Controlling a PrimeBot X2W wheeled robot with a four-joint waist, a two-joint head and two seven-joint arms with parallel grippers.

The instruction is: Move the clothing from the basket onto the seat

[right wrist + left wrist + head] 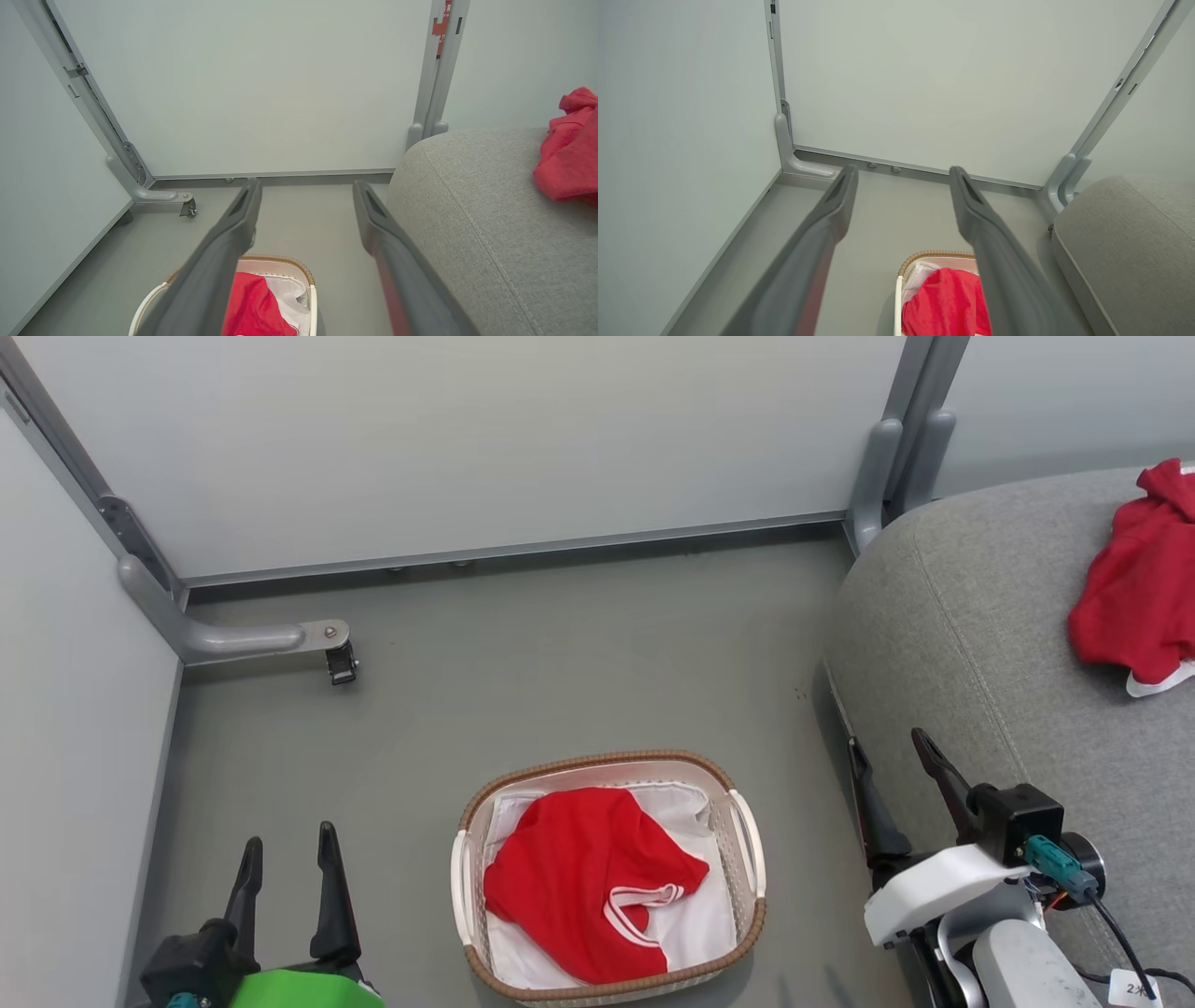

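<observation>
One red garment [583, 877] lies crumpled inside the basket [750, 845], covering most of its middle, with a loop of white trim showing on the side nearest the robot. Under it the white liner [695, 929] shows along the basket's right and far edges. The second garment [1134, 602] is out of the basket, bunched on the seat [971, 644] well to the basket's right and farther from the robot, a strip of its white trim at its near edge.

The basket stands upright on the grey floor [523, 681], just left of the seat's rounded corner and apart from it.

The left end effector [288, 836] hangs to the basket's left, released, its two dark fingers spread and nothing between them; in the left wrist view the basket's far rim and the red cloth show low between those fingers. The right end effector [887, 741] hangs to the basket's right, by the seat's front edge, likewise released and empty.

Beyond the basket stand pale wall panels [467, 439] on grey posts, with a caster foot [341, 663] on the floor to its far left.
</observation>
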